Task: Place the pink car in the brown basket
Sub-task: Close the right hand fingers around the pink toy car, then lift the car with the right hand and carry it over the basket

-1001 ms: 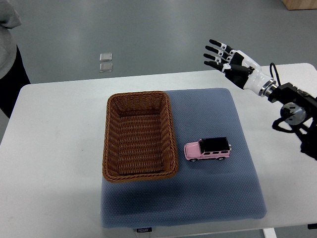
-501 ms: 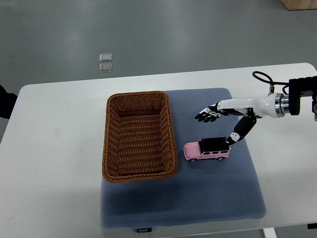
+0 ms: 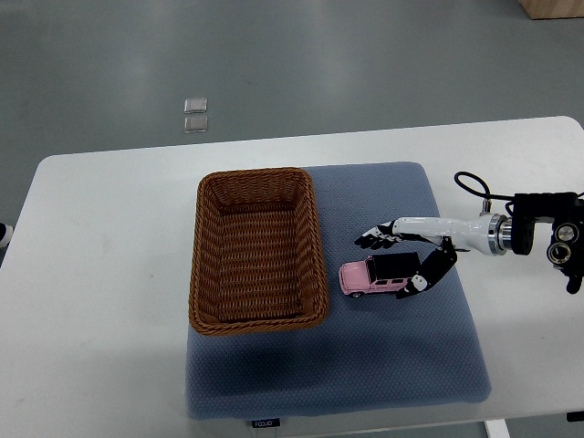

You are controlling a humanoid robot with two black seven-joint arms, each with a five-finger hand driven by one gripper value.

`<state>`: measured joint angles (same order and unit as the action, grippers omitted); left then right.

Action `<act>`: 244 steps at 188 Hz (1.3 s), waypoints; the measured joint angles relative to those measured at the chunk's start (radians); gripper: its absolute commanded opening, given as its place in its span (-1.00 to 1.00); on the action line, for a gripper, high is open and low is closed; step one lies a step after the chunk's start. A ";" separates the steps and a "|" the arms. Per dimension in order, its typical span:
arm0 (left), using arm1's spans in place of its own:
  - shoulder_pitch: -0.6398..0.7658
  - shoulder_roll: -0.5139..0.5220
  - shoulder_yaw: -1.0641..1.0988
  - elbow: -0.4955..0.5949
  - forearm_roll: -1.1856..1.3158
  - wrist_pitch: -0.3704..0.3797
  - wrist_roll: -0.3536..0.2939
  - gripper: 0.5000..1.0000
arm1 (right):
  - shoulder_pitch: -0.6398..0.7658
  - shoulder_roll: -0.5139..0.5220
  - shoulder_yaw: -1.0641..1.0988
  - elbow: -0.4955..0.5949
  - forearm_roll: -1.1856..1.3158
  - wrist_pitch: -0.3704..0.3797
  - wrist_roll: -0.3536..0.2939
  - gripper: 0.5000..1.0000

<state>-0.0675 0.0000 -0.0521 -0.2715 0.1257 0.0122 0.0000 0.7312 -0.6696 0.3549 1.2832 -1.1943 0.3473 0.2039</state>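
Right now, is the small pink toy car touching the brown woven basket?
Apart. The top view shows a strip of blue mat between the pink toy car and the brown woven basket.

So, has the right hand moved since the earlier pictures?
Yes. The right hand came down and toward the brown basket, now straddling the pink car.

Layout on the table (image 3: 109, 237)

Mat (image 3: 383, 365) spread at the middle; basket (image 3: 203, 265) on its left part; car (image 3: 365, 278) just right of the basket; right hand (image 3: 406, 251) straddling the car's right end.
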 measured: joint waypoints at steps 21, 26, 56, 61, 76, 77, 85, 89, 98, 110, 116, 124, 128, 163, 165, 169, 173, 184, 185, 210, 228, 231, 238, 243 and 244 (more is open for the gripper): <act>0.000 0.000 0.001 0.000 0.000 0.000 0.000 1.00 | -0.019 0.010 -0.001 -0.011 -0.031 -0.031 0.004 0.56; 0.000 0.000 0.001 0.000 0.000 0.000 0.000 1.00 | -0.021 0.011 -0.001 -0.014 -0.035 -0.036 0.004 0.49; 0.000 0.000 0.001 0.000 0.000 0.000 0.000 1.00 | -0.025 0.020 -0.006 -0.031 -0.063 -0.065 0.013 -0.36; 0.000 0.000 0.001 0.000 0.000 0.000 0.000 1.00 | -0.025 0.021 -0.009 -0.033 -0.068 -0.067 0.015 -0.52; 0.000 0.000 0.001 0.000 0.000 0.000 0.000 1.00 | -0.025 0.024 -0.020 -0.043 -0.088 -0.077 0.021 -0.99; 0.000 0.000 0.001 0.000 0.000 0.000 0.000 1.00 | -0.025 0.024 -0.020 -0.044 -0.089 -0.078 0.022 -0.99; 0.000 0.000 0.001 0.000 0.000 0.000 0.000 1.00 | -0.025 0.025 -0.023 -0.049 -0.103 -0.084 0.028 -1.00; 0.000 0.000 0.000 0.000 0.000 0.000 0.000 1.00 | -0.025 0.025 -0.024 -0.050 -0.109 -0.086 0.031 -1.00; 0.000 0.000 0.000 0.000 0.000 0.000 0.000 1.00 | -0.025 0.025 -0.025 -0.052 -0.120 -0.090 0.039 -1.00; 0.000 0.000 -0.001 0.000 0.000 0.000 0.000 1.00 | -0.024 0.018 -0.023 -0.054 -0.127 -0.092 0.046 -1.00; 0.000 0.000 -0.001 0.000 0.000 0.000 0.000 1.00 | -0.020 0.012 -0.019 -0.053 -0.128 -0.092 0.048 -1.00; 0.000 0.000 -0.001 0.000 0.000 0.000 0.000 1.00 | -0.014 -0.003 -0.013 -0.052 -0.127 -0.088 0.051 -1.00; 0.000 0.000 -0.002 0.000 0.000 0.000 0.000 1.00 | -0.009 -0.012 -0.010 -0.051 -0.125 -0.086 0.052 -1.00; 0.000 0.000 -0.004 0.000 0.000 0.000 0.000 1.00 | 0.094 -0.119 0.014 -0.006 -0.072 -0.033 0.057 -1.00; 0.000 0.000 -0.004 0.000 0.000 0.000 0.000 1.00 | 0.100 -0.124 0.018 -0.003 -0.067 -0.029 0.057 -1.00; 0.000 0.000 -0.004 0.000 0.000 0.000 0.000 1.00 | 0.113 -0.133 0.026 0.002 -0.056 -0.020 0.057 -1.00; 0.000 0.000 -0.004 0.000 0.000 0.000 0.000 1.00 | 0.130 -0.141 0.036 0.007 -0.042 -0.008 0.057 -1.00; 0.000 0.000 -0.004 0.000 0.000 0.000 0.000 1.00 | 0.171 -0.149 0.051 0.015 -0.014 0.019 0.054 -1.00; 0.000 0.000 -0.004 0.000 0.000 0.000 0.000 1.00 | 0.175 -0.149 0.052 0.015 -0.012 0.022 0.053 -1.00; 0.000 0.000 -0.003 0.000 0.000 0.000 0.000 1.00 | 0.289 -0.124 0.053 0.003 0.035 0.056 0.043 -1.00; 0.000 0.000 -0.003 0.000 0.000 0.000 0.000 1.00 | 0.356 -0.029 0.027 -0.039 0.057 0.062 0.035 -1.00; 0.000 0.000 -0.003 0.000 0.000 0.000 0.000 1.00 | 0.369 -0.003 0.016 -0.053 0.059 0.062 0.033 -1.00; 0.000 0.000 -0.003 0.000 0.000 0.000 0.000 1.00 | 0.391 0.044 -0.008 -0.085 0.061 0.061 0.030 -1.00; 0.000 0.000 -0.003 0.000 0.000 0.000 0.000 1.00 | 0.404 0.077 -0.028 -0.110 0.061 0.058 0.029 -1.00; 0.000 0.000 -0.003 0.000 0.000 0.000 0.000 1.00 | 0.407 0.083 -0.031 -0.115 0.062 0.058 0.029 -1.00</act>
<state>-0.0675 0.0000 -0.0552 -0.2715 0.1258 0.0123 0.0000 1.1381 -0.5868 0.3239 1.1681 -1.1327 0.4048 0.2331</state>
